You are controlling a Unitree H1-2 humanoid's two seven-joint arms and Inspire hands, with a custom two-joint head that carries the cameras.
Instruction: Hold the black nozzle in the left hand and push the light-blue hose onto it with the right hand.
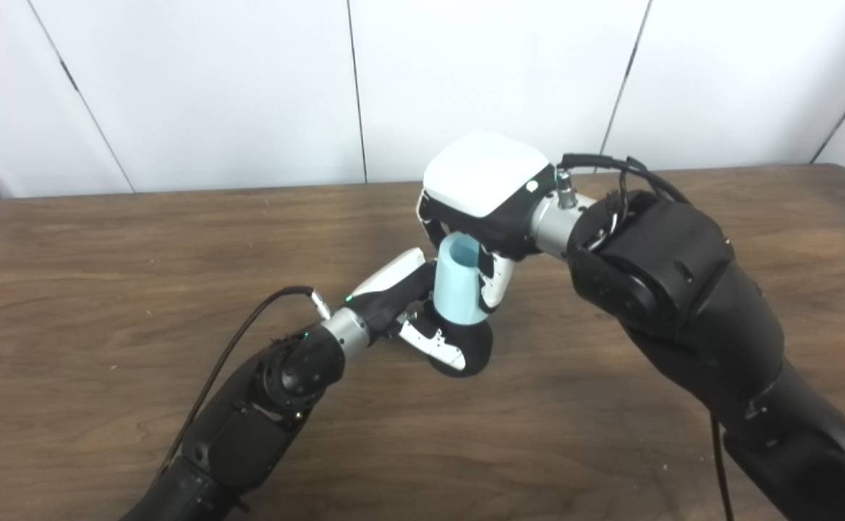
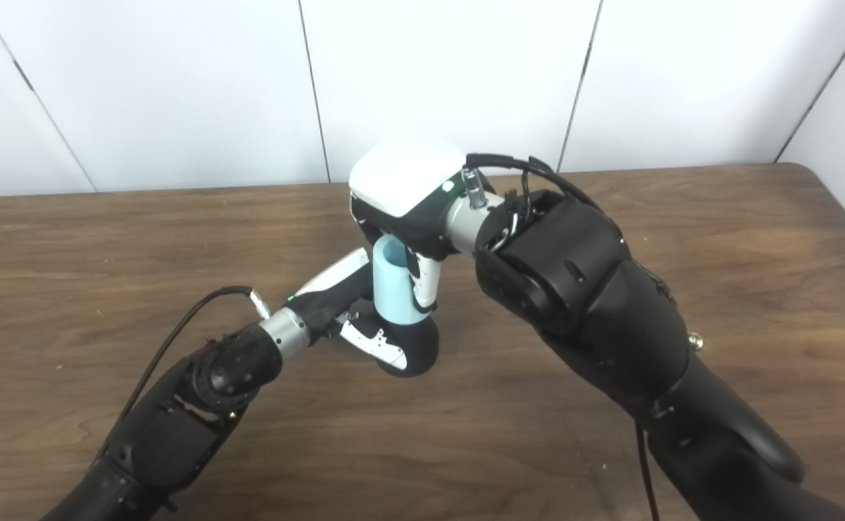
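One light-blue hose (image 1: 460,286), one black nozzle (image 1: 472,347), two hands: left hand (image 1: 412,307), right hand (image 1: 484,195), one counter (image 1: 104,253).

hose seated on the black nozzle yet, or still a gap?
Touching. In the right eye view the light-blue hose meets the black nozzle at its lower end with no gap showing; how far it is seated cannot be seen.

1. This looks like a robot test room or lab rather than a home or shop, though little of the room falls in view.
2. A plain wooden table (image 1: 104,239) with rounded corners fills most of both views, its dark brown top marked by a few pale specks.
3. Behind it stands a wall of smooth white panels (image 2: 176,87) split by thin dark seams, without decoration.
4. Two black robot arms with exposed cables reach over the tabletop.
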